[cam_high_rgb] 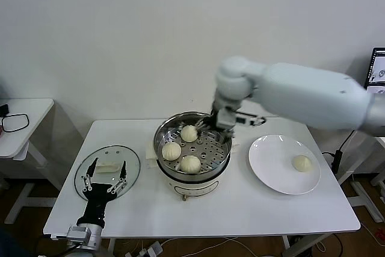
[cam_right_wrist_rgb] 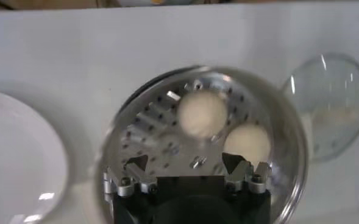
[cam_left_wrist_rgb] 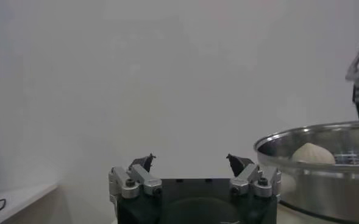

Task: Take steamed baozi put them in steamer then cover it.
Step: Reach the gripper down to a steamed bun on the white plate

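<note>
At the far left stands a small white side table (cam_high_rgb: 24, 126) with a black cable loop (cam_high_rgb: 15, 123) on it. On the main white table (cam_high_rgb: 240, 209), the cover (cam_high_rgb: 107, 171) lies flat at the left, and the left gripper (cam_high_rgb: 103, 177) hovers over its near part with its jaws spread wide and nothing between them. In the middle sits the steamer (cam_high_rgb: 192, 148), uncovered, with three steamed baozi (cam_high_rgb: 190, 164) on its perforated tray: one far, one left, one near. The right gripper (cam_high_rgb: 220, 126) hangs over the steamer's far right rim, jaws wide apart and empty, the tray and buns below it. To the right a white plate (cam_high_rgb: 271, 173) holds a fourth bun (cam_high_rgb: 302, 162) near its right edge.
</note>
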Robot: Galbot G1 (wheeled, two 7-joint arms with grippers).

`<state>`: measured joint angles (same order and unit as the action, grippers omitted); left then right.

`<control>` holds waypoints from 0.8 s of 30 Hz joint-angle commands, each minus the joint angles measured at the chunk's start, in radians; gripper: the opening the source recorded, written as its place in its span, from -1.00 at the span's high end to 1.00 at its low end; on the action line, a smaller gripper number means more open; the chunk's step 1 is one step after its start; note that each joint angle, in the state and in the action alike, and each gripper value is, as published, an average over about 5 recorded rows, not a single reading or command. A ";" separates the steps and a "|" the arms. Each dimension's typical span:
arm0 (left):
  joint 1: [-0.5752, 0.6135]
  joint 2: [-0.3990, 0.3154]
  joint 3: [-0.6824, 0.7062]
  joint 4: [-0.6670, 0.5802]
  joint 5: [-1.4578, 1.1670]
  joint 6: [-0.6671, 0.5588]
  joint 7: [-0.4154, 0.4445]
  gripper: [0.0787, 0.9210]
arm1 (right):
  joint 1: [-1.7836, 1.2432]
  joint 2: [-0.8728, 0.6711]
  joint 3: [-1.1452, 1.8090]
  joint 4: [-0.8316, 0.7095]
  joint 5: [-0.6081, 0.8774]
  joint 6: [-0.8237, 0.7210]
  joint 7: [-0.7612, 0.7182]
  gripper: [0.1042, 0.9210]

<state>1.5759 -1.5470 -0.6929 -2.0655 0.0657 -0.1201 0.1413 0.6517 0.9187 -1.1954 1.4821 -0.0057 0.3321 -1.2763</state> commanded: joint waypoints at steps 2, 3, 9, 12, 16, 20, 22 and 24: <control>0.009 0.002 0.017 -0.031 0.000 0.001 -0.001 -0.77 | -0.097 -0.320 0.074 -0.149 0.145 -0.333 -0.103 -0.76; 0.010 0.002 0.018 -0.033 0.000 0.001 -0.001 -0.77 | -0.140 -0.335 0.100 -0.172 0.129 -0.342 -0.102 -0.76; 0.014 -0.001 0.026 -0.040 0.002 0.000 -0.001 -0.77 | -0.396 -0.377 0.337 -0.307 -0.057 -0.351 -0.111 -0.76; 0.016 -0.002 0.030 -0.044 0.004 0.000 -0.002 -0.77 | -0.512 -0.359 0.475 -0.388 -0.153 -0.332 -0.116 -0.76; 0.018 -0.003 0.032 -0.043 0.008 -0.001 -0.003 -0.77 | -0.629 -0.313 0.629 -0.485 -0.296 -0.290 -0.121 -0.76; 0.019 -0.007 0.034 -0.043 0.013 -0.003 -0.003 -0.77 | -0.712 -0.261 0.757 -0.571 -0.437 -0.253 -0.122 -0.76; 0.019 -0.008 0.035 -0.043 0.017 -0.003 -0.003 -0.77 | -0.733 -0.237 0.797 -0.603 -0.471 -0.242 -0.116 -0.76; 0.018 -0.008 0.037 -0.041 0.020 -0.003 -0.003 -0.77 | -0.744 -0.218 0.824 -0.631 -0.499 -0.232 -0.108 -0.76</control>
<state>1.5942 -1.5542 -0.6602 -2.1058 0.0797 -0.1222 0.1381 0.1271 0.6600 -0.6646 1.0550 -0.2613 0.0805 -1.3817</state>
